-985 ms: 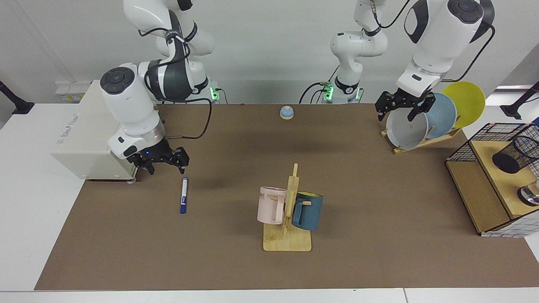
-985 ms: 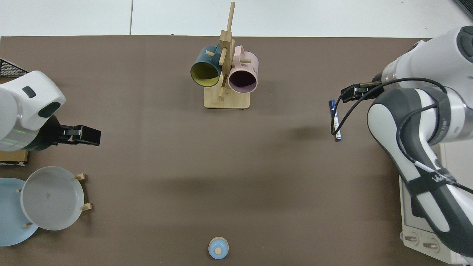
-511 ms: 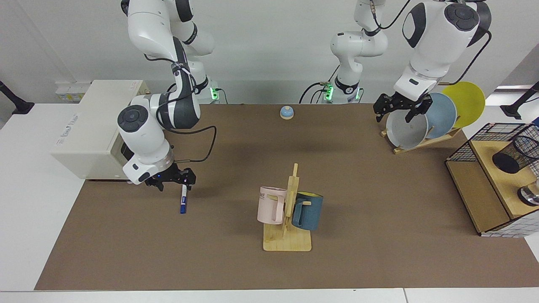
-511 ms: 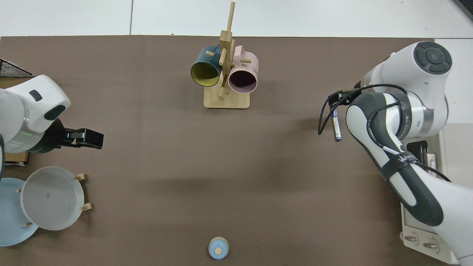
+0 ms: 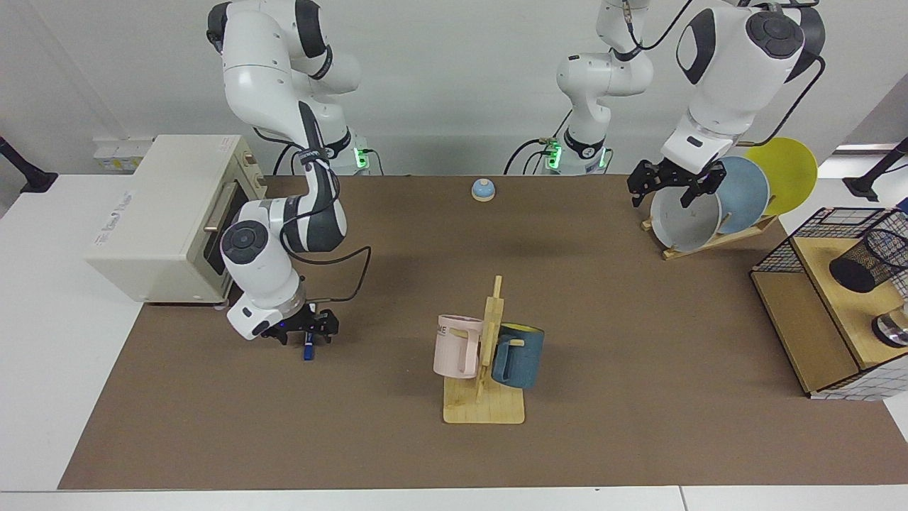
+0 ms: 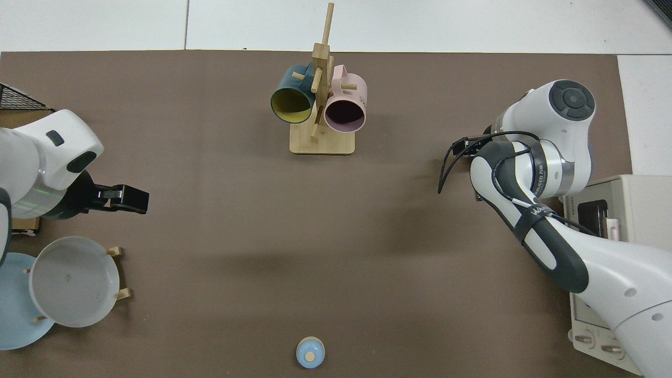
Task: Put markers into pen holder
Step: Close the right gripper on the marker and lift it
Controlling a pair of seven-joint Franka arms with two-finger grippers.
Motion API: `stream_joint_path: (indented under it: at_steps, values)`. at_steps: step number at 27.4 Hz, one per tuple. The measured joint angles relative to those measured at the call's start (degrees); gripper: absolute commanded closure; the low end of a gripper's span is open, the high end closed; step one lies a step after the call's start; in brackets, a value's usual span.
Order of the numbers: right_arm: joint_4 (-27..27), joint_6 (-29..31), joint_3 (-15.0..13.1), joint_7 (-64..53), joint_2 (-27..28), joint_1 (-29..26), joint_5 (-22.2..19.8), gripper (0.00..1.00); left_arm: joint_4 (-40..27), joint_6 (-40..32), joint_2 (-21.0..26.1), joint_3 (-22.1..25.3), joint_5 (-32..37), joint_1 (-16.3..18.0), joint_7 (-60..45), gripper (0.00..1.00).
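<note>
Bench (image 5: 638,440), near edge to far. Item 1: wooden mug rack (image 5: 484,410), mid-bench towards the near edge, with a pink mug (image 5: 457,345) and a blue mug (image 5: 518,355) hung on its pegs; it plays no part in the task but stands between pick and drop. Item 2: marker (image 5: 308,350), flat on the bench near the edge on the right arm's side, with only its blue end showing. The rest is covered in the facing view, and the whole marker is hidden under the arm in the top view. Item 3: right end effector (image 5: 301,332), pointing down, low over the marker and in line with it, evidently placed for the pick. It has not yet closed on the barrel. Item 4: pen holder (image 5: 869,262), on the wooden shelf of a wire basket (image 5: 780,259) at the opposite side edge, well apart from the marker and looking tilted from here. The marker will likely have to cross the bench or change arms. Item 5: left end effector (image 5: 667,188), spread wide and empty, raised in front of the plates (image 5: 688,220) in their rack near the far corner on the basket's side, where this arm waits, probably as the receiver. Item 6: oven (image 5: 163,213), at the far corner behind the right arm. Item 7: bell (image 5: 483,189), mid far edge.
</note>
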Motion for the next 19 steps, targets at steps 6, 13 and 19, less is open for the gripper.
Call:
stream_joint_path:
  at_steps: [6, 13, 19]
  values:
    - [0.0, 0.7, 0.0, 0.0, 0.4, 0.0, 0.0, 0.04, -0.2, 0.1, 0.0, 0.0, 0.0, 0.0, 0.0, 0.0]
    - [0.0, 1.9, -0.1, 0.0, 1.6, 0.0, 0.0, 0.43, -0.4, 0.1, 0.0, 0.0, 0.0, 0.0, 0.0, 0.0]
    - [0.0, 2.1, 0.0, 0.0, 1.6, 0.0, 0.0, 0.97, -0.4, 0.1, 0.0, 0.0, 0.0, 0.0, 0.0, 0.0]
